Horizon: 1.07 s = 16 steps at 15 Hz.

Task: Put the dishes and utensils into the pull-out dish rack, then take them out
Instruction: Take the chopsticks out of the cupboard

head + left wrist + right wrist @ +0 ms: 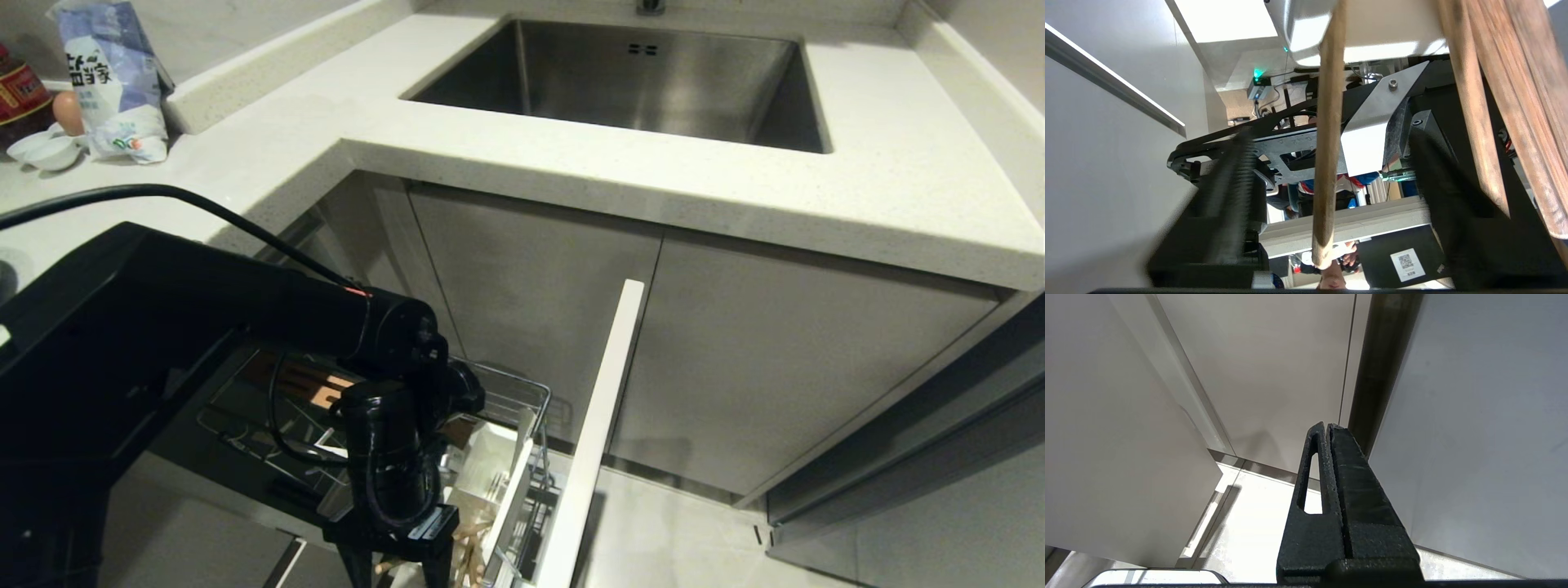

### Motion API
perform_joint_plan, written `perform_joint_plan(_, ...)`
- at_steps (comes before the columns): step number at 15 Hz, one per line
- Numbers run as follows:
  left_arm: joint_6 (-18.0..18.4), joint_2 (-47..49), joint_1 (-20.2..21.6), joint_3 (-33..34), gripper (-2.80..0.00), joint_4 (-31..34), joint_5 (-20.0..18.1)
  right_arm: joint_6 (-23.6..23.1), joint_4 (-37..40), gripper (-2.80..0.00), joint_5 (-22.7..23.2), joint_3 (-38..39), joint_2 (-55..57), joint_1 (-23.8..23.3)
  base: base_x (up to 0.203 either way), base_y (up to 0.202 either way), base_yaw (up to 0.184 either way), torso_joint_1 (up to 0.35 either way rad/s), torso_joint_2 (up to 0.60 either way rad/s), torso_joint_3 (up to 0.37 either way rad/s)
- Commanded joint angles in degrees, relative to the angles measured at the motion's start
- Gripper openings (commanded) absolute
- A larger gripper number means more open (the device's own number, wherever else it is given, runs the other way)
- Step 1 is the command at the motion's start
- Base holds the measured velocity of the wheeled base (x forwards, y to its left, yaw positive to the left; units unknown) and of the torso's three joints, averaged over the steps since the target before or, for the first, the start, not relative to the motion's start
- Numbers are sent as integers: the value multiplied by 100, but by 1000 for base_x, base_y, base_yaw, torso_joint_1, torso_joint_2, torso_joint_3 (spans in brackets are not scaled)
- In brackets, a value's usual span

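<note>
Chopsticks: closest to the left wrist camera. One light-wood stick stands alone in the gap between the fingers. More sticks lie bunched across the front of one finger. In the head view their ends show in the caddy, just beside the gripper.
Left gripper: fingers spread. The lone stick is between them, and neither finger is seen to press on it. In the head view the gripper points down at a slant into the rack, at the lower edge of the picture.
Left arm: black, reaching from the left and bent down at the wrist over the rack.
Caddy: white plastic, at the front end of the rack, next to the panel.
Rack: chrome wire basket, pulled out from under the counter. A wooden strip shows behind the arm.
Panel: white, narrow, seen edge-on, closing the front of the rack.
Right gripper: fingers pressed together, holding nothing, parked beside grey cabinet fronts.
Sink: steel, set in the pale counter above the cabinets.
Counter, far left: a printed bag, a bottle, an egg and white saucers.
</note>
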Motion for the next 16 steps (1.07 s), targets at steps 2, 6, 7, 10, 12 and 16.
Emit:
perform_joint_plan(2, -18, 25, -14, -56, -280, 58, -39, 1, -4, -280, 1, 132, -4, 2, 0, 0, 0, 0, 0, 0)
perform_joint_plan(6, -75, -32, -139, -106, -280, 139, -320, 1, -4, -280, 1, 131, -4, 2, 0, 0, 0, 0, 0, 0)
perform_joint_plan(7, -131, -104, -159, -114, -280, 217, -323, 1, -4, -280, 1, 132, -4, 2, 0, 0, 0, 0, 0, 0)
perform_joint_plan(10, -150, -399, -243, -120, -280, 376, -323, 1, -4, -280, 1, 132, -4, 2, 0, 0, 0, 0, 0, 0)
perform_joint_plan(12, -150, -744, -282, -105, -280, 485, -323, 1, -4, -280, 1, 132, -4, 2, 0, 0, 0, 0, 0, 0)
perform_joint_plan(16, -163, -1823, -553, -74, -280, 850, -305, 1, -4, -280, 1, 132, -4, 2, 0, 0, 0, 0, 0, 0)
